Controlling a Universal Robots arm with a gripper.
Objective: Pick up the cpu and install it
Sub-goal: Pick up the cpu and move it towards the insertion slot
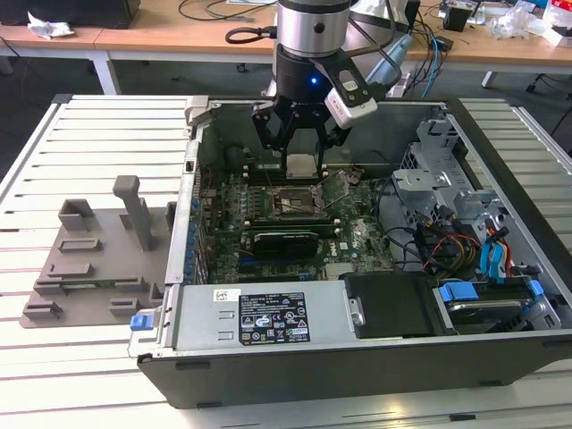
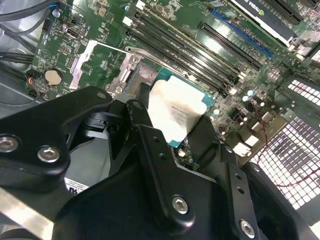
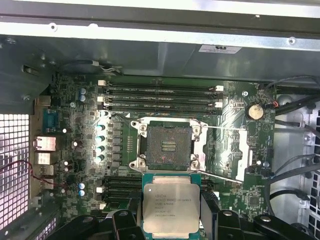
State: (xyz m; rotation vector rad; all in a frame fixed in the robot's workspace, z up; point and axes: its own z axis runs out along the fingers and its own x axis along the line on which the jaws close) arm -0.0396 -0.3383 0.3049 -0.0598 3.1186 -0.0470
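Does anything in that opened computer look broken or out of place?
Nothing looks damaged. The one thing that may seem odd is the bare socket on the motherboard, its metal cover swung aside. The cpu is clamped in the gripper above the board.

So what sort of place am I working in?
Probably a robotics lab bench: an open PC case on a slatted table, wooden desks with cables behind, and the gripper holding the cpu above the motherboard.
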